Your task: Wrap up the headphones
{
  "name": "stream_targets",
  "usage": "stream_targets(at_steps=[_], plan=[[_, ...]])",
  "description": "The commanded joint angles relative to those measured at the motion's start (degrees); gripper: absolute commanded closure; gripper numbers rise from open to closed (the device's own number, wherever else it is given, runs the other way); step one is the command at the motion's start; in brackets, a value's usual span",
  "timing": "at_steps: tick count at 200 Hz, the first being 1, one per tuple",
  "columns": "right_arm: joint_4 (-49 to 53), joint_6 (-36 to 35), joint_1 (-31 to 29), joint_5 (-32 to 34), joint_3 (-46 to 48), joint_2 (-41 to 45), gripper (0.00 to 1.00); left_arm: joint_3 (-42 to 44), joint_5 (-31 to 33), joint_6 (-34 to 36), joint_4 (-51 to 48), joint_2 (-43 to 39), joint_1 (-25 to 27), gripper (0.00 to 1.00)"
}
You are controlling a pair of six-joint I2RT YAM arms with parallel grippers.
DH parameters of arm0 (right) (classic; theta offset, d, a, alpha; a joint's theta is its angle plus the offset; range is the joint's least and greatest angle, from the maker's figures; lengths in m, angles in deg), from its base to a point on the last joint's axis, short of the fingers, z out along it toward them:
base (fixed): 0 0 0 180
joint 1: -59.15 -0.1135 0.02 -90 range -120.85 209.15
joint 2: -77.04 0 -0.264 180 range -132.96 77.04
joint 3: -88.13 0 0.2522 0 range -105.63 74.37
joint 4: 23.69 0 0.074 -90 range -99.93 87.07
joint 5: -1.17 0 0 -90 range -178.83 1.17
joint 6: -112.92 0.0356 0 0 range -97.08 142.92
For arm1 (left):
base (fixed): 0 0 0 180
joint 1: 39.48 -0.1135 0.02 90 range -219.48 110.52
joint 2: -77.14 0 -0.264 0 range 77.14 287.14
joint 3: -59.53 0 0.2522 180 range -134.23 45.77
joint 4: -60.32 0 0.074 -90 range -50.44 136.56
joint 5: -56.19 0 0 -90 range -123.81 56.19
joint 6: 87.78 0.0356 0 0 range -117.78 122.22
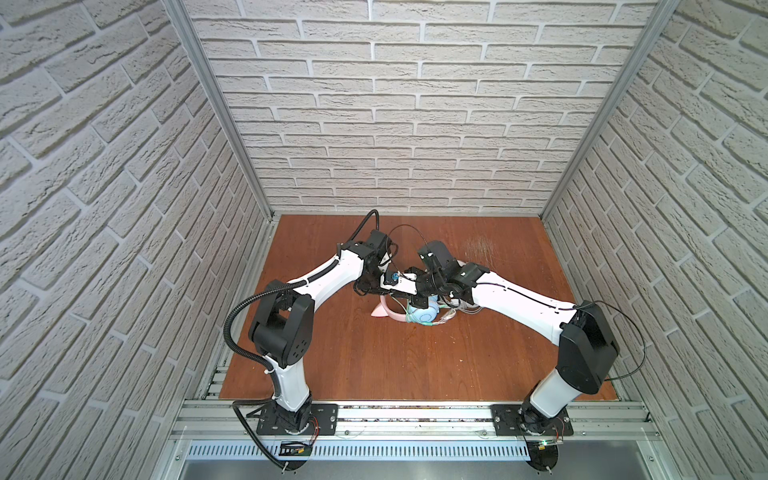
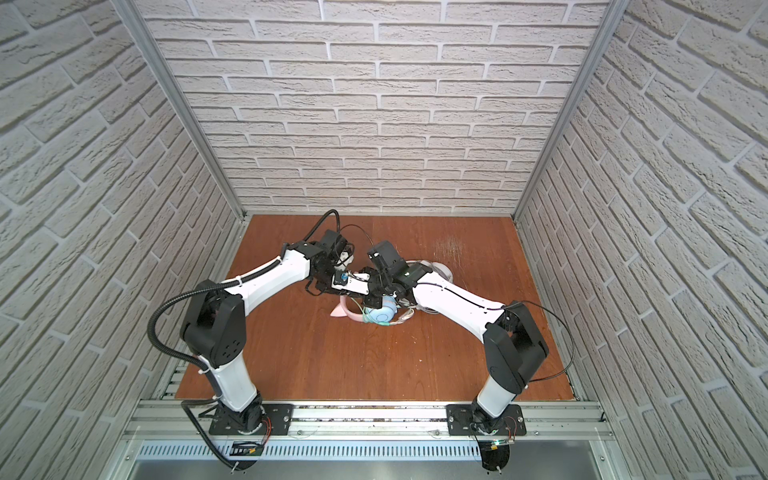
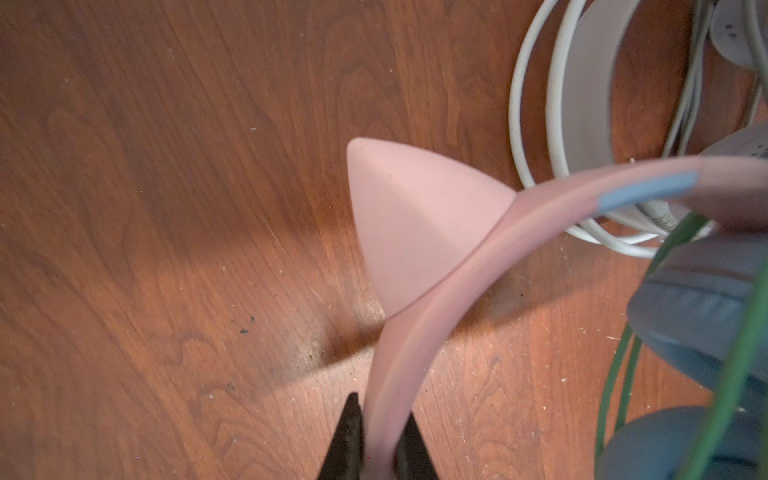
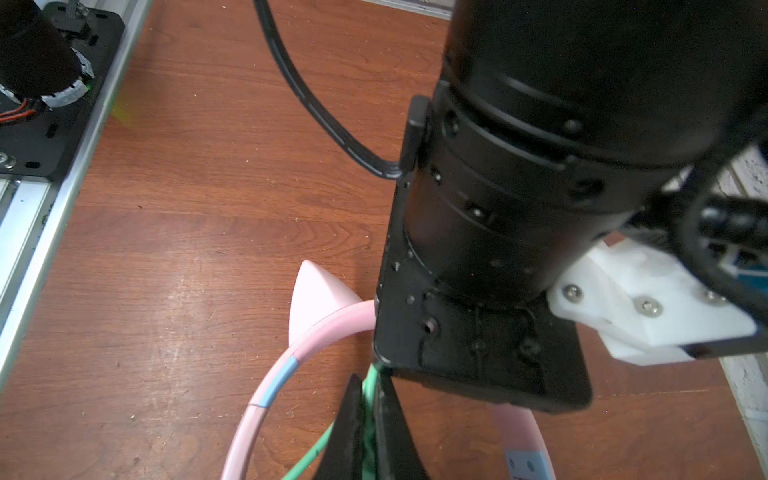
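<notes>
The left gripper [image 3: 380, 440] pinched the pink headband [image 3: 436, 299] of the cat-ear headphones [image 1: 422, 313], lying mid-way across the table [image 1: 374, 365]. The right gripper [image 4: 369, 419] clamped their green cable [image 4: 316, 453], with the white headphones [image 2: 442, 270] just beside them.

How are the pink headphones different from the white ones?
The pink headphones have a cat ear; the white headphones show none. Pink has a green cable, white a pale cable. The left gripper and right gripper clamp the pink pair; neither holds the white pair. Both are wired.
</notes>
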Motion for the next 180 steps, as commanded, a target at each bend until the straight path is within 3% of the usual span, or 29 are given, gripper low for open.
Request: stream_targets(at_steps=[1,133,180], plan=[[-6.80,0.85,-0.56,-5.30,-0.60,-0.24,0.95,-0.85,-3.95,0.23,3.81,-2.70,0.59,1.00],[7.93,2.77,3.53,6.84,-4.73,-4.32,0.95,0.20,-2.33,1.89,0.81,-7.59,-0.83,1.00],[14.84,2.93,3.63,9.95,-9.49,-8.42,0.85,-0.32,-1.91,1.19,-0.49,-8.08,-1.22,1.00]])
